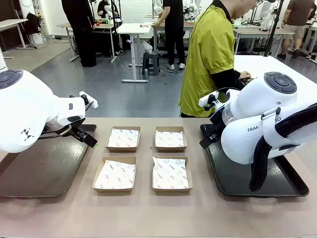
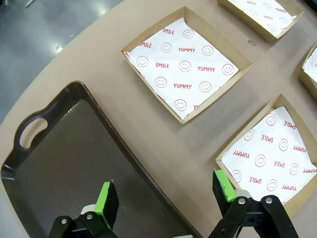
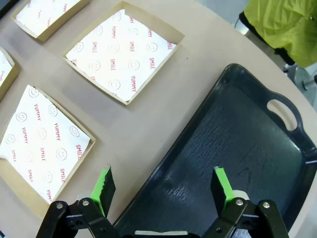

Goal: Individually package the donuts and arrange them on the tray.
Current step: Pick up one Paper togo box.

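Left gripper (image 2: 163, 187) and right gripper (image 3: 162, 177) gape wide over dark trays (image 1: 39, 173) — four cardboard boxes (image 1: 110, 147) hold smiley-printed paper (image 1: 170, 139).

Light is bright and even, falling from above onto the beige table (image 1: 148, 218). Shadows on the table are soft and short, only a thin dark line beside the walls of the brown cardboard boxes lined with printed white paper (image 1: 123, 139). The black plastic tray (image 2: 74, 158) on the table has a dull sheen, no hard glare. In both wrist views the table's edge bends strongly. The print on the paper is sharp.
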`<state>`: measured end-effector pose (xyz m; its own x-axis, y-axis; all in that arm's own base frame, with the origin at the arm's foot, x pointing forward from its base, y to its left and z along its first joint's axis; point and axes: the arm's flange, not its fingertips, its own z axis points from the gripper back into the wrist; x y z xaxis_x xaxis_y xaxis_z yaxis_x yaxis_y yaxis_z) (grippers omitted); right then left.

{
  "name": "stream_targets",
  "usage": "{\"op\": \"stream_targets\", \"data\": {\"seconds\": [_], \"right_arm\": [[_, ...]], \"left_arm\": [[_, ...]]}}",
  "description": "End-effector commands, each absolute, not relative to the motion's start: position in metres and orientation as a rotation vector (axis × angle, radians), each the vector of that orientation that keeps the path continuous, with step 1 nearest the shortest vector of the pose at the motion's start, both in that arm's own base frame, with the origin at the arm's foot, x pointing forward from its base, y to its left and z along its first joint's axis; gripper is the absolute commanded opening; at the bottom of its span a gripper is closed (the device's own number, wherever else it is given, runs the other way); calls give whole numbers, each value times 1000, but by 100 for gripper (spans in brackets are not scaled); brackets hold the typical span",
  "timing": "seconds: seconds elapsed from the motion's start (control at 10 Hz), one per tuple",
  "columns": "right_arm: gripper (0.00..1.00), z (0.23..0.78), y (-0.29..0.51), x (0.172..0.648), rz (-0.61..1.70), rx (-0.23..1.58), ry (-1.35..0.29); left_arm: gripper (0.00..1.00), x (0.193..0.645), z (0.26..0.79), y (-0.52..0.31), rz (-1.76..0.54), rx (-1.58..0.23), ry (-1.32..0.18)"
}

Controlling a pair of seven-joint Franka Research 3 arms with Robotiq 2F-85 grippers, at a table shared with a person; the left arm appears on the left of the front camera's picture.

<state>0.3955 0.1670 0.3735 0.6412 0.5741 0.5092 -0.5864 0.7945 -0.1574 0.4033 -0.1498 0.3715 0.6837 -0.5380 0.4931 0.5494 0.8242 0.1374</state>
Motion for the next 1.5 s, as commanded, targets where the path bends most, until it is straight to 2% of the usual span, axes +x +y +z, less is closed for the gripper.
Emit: {"op": "stream_targets", "data": {"seconds": [0.0, 0.2, 0.3, 0.6, 1.0, 1.1, 1.2, 1.4], "right_arm": [[100, 373, 167, 396, 661, 23, -572], [100, 373, 167, 396, 662, 23, -572], [100, 386, 159, 376, 658, -49, -581], [100, 410, 116, 303, 642, -133, -432], [100, 423, 88, 224, 696, -70, -366], [100, 420, 86, 224, 704, -94, -377], [100, 483, 123, 316, 665, -119, -351], [100, 483, 123, 316, 665, -119, -351]], "left_arm": [[100, 403, 371, -150, -610, -22, -546], [100, 403, 371, -150, -610, -22, -546], [100, 389, 389, -142, -630, 14, -529], [100, 316, 430, -117, -761, -29, -445], [100, 262, 440, -107, -846, -5, -323], [100, 258, 436, -107, -837, 43, -317], [100, 317, 481, -128, -819, -2, -326], [100, 317, 481, -128, -819, -2, -326]]}}
